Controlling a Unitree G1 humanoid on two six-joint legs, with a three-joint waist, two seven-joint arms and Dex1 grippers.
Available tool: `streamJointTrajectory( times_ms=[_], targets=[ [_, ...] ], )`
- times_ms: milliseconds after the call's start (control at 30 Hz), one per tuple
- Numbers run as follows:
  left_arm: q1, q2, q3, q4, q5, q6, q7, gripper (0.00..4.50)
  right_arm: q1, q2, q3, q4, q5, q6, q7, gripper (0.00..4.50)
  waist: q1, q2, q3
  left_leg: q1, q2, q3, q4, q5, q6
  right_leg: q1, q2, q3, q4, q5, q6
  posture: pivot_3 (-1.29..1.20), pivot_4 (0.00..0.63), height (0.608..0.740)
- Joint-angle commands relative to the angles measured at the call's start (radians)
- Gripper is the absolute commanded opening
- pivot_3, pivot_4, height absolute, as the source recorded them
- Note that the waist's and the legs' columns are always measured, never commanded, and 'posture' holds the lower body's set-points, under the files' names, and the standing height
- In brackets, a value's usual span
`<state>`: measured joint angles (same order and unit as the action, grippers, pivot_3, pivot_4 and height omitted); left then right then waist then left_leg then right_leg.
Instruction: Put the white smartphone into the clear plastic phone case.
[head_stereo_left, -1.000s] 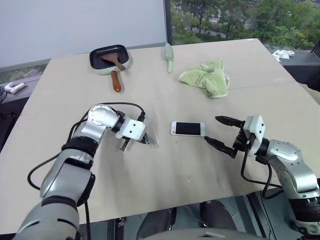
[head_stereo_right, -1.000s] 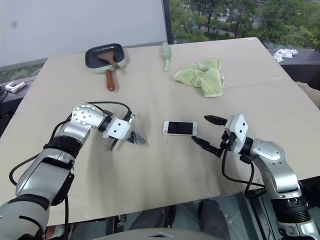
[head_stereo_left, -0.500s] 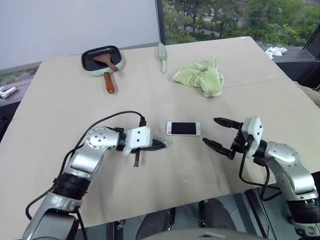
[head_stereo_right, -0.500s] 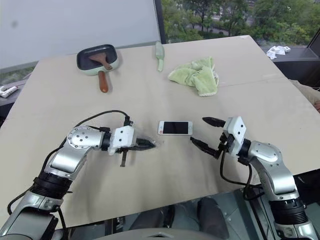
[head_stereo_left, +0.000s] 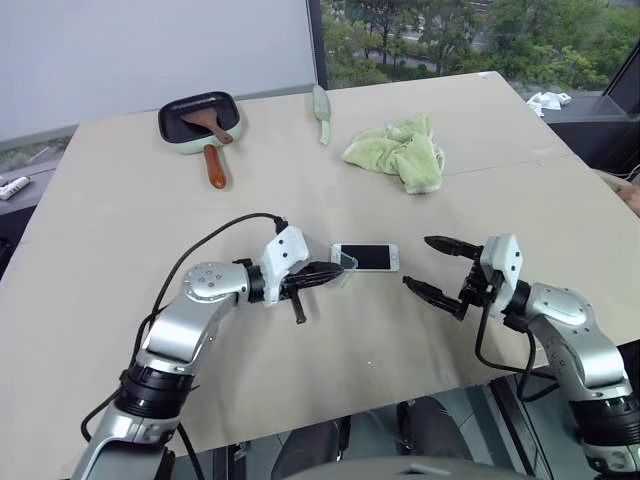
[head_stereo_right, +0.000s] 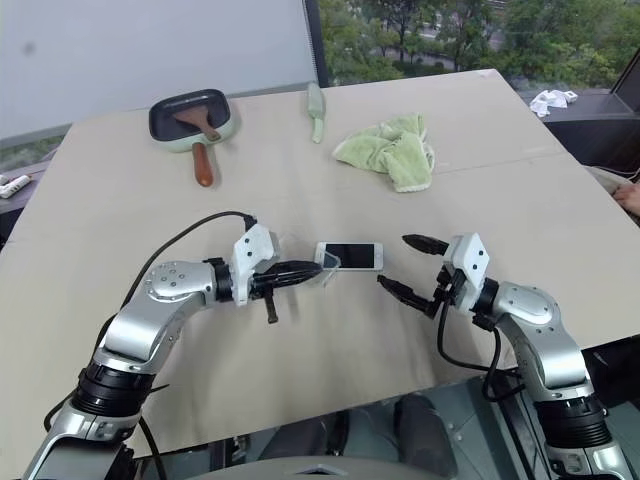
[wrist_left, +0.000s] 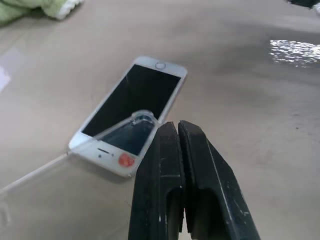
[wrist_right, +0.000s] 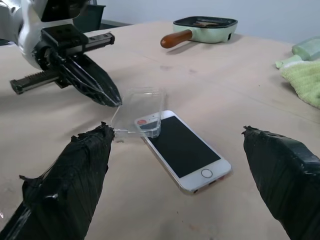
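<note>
Right wrist view: left gripper (wrist_right: 112, 100) pinches the case (wrist_right: 137, 107) over the phone (wrist_right: 182, 150) near the table's (head_stereo_left: 480, 150) middle. Right gripper (head_stereo_left: 432, 266) gapes wide, holding nothing. Best to line up all 4 corners, then press flat.

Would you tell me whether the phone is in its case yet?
Not yet: the white smartphone lies bare on the table; the clear case overlaps one end.

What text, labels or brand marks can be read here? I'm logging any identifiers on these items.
None is readable.
White smartphone: dark screen, no legible marking.
Red sticker by the phone's end, under the clear plastic phone case: too small to read.
</note>
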<state>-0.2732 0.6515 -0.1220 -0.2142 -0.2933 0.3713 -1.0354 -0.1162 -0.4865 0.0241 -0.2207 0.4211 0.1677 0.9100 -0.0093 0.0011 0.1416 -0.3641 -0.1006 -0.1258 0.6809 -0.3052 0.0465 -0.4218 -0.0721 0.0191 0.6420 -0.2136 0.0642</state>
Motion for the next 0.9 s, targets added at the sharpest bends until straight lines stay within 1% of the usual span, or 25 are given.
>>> streamJointTrajectory(
  times_ms=[33, 200, 233, 267, 333, 500, 667, 700, 733, 833, 900],
  targets=[
    [-0.031, 0.083, 0.047, 0.105, -0.017, -0.147, -0.154, 0.91, -0.020, 0.006, -0.002, -0.012, 0.002, -0.028, 0.005, 4.50, 0.000, 0.001, 0.000, 0.001, 0.000, 0.001, -0.001, 0.000, 0.000, 0.000, 0.000, 0.000, 0.000, 0.000, 0.000, 0.00, 0.150, 0.740],
    [-0.183, 0.117, -0.023, 0.451, 0.117, -0.506, -0.286, 3.17, -0.030, 0.009, -0.001, 0.002, -0.003, -0.036, 0.011, 4.50, 0.011, 0.000, 0.001, 0.001, 0.000, 0.001, -0.001, 0.000, 0.000, 0.000, 0.000, -0.001, -0.001, 0.000, 0.000, 0.00, 0.150, 0.740],
    [-0.224, 0.115, -0.042, 0.524, 0.144, -0.572, -0.310, 3.71, -0.029, 0.007, -0.002, 0.003, -0.005, -0.038, 0.011, 4.50, 0.012, 0.000, 0.001, 0.001, 0.000, 0.001, -0.001, 0.000, 0.000, 0.000, 0.000, -0.001, -0.001, 0.000, 0.000, 0.00, 0.150, 0.740],
    [-0.264, 0.109, -0.059, 0.594, 0.173, -0.637, -0.326, 3.89, -0.027, 0.005, -0.003, 0.003, -0.007, -0.041, 0.011, 4.50, 0.013, 0.000, 0.001, 0.000, -0.001, 0.001, -0.001, 0.000, 0.000, 0.000, 0.000, -0.001, -0.001, 0.000, 0.000, 0.00, 0.150, 0.740],
    [-0.343, 0.090, -0.096, 0.729, 0.220, -0.740, -0.361, 4.45, -0.018, -0.001, -0.002, -0.002, -0.012, -0.044, 0.012, 4.50, 0.019, 0.000, 0.001, 0.000, -0.001, 0.001, -0.002, 0.000, 0.000, 0.000, 0.000, -0.001, -0.002, 0.000, 0.000, 0.00, 0.150, 0.740],
    [-0.487, 0.018, -0.161, 0.984, 0.302, -0.934, -0.397, 4.45, -0.008, -0.009, -0.001, -0.021, -0.013, -0.036, 0.010, 4.50, 0.022, -0.001, 0.001, -0.004, -0.001, 0.002, -0.002, 0.000, 0.000, -0.003, 0.001, -0.001, -0.002, 0.000, 0.000, 0.00, 0.150, 0.740],
    [-0.564, -0.039, -0.189, 1.122, 0.366, -1.009, -0.371, 4.45, 0.007, -0.030, -0.006, -0.048, -0.001, -0.020, 0.020, 4.50, 0.031, 0.000, 0.001, -0.003, -0.002, 0.001, 0.000, 0.000, 0.001, -0.002, 0.001, -0.002, 0.000, 0.000, 0.000, 0.00, 0.150, 0.740],
    [-0.571, -0.043, -0.193, 1.138, 0.375, -1.022, -0.377, 3.93, 0.008, -0.035, -0.005, -0.052, -0.001, -0.017, 0.022, 4.50, 0.032, 0.000, 0.001, -0.002, -0.002, 0.000, 0.001, 0.000, 0.001, -0.001, 0.001, -0.003, 0.000, 0.000, 0.000, 0.00, 0.150, 0.740],
    [-0.578, -0.044, -0.197, 1.151, 0.384, -1.034, -0.384, 3.59, 0.007, -0.039, -0.005, -0.055, 0.001, -0.013, 0.024, 4.50, 0.033, 0.000, 0.001, 0.001, -0.002, -0.001, 0.001, 0.000, 0.001, 0.002, 0.001, -0.004, 0.000, 0.000, 0.000, 0.00, 0.150, 0.740],
    [-0.585, -0.043, -0.206, 1.163, 0.381, -1.036, -0.420, 2.29, 0.003, -0.046, -0.006, -0.060, 0.007, -0.003, 0.029, 4.50, 0.035, 0.000, 0.000, 0.005, -0.003, -0.002, 0.003, -0.001, 0.003, 0.008, 0.001, -0.005, -0.001, 0.000, 0.001, 0.00, 0.150, 0.740],
    [-0.586, -0.040, -0.208, 1.162, 0.378, -1.034, -0.430, 1.25, 0.006, -0.051, -0.004, -0.066, 0.010, 0.000, 0.034, 4.50, 0.035, 0.000, 0.000, 0.006, -0.003, -0.003, 0.003, -0.001, 0.004, 0.009, 0.002, -0.005, 0.000, 0.000, 0.001, 0.00, 0.150, 0.740]
  ],
)
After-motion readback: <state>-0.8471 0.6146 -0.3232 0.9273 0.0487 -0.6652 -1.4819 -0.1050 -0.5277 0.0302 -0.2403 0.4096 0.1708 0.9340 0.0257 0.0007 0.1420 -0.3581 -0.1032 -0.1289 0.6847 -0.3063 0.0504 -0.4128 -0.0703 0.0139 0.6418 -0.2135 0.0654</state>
